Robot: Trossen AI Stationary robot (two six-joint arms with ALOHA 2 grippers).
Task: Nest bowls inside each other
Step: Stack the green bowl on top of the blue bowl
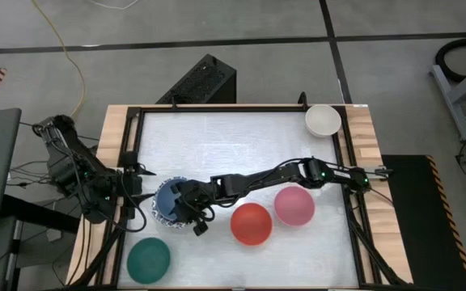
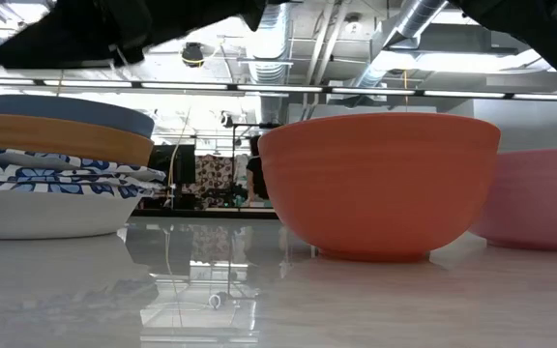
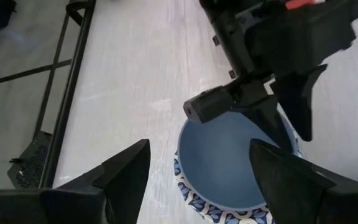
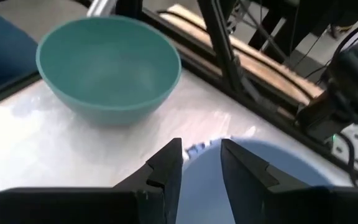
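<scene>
1. High view: the right gripper (image 1: 191,217) is stretched right across the tabletop (image 1: 233,137), sitting over the near rim of the stack of bowls (image 1: 168,202) at the left side.
2. That stack shows a plain blue bowl (image 3: 229,155) on top; in the low view an orange bowl (image 2: 61,137) sits under it, then blue-patterned white bowls (image 2: 56,179) beneath.
3. Right wrist view: the gripper's fingers (image 4: 166,165) stand a little apart, above the stack, clear of its rim.
4. Left gripper (image 3: 197,174) is parked at the left edge of the tabletop, just beside the stack, fingers spread wide with nothing between them.
5. Loose bowls now: the green bowl (image 1: 149,259) sits near the front left corner, close to the stack.
6. The red bowl (image 1: 252,223) is at front centre, and the pink bowl (image 1: 294,204) is just beside it on its right, possibly touching.
7. The cream bowl (image 1: 323,120) stands alone at the far right corner, well apart from the rest.
</scene>
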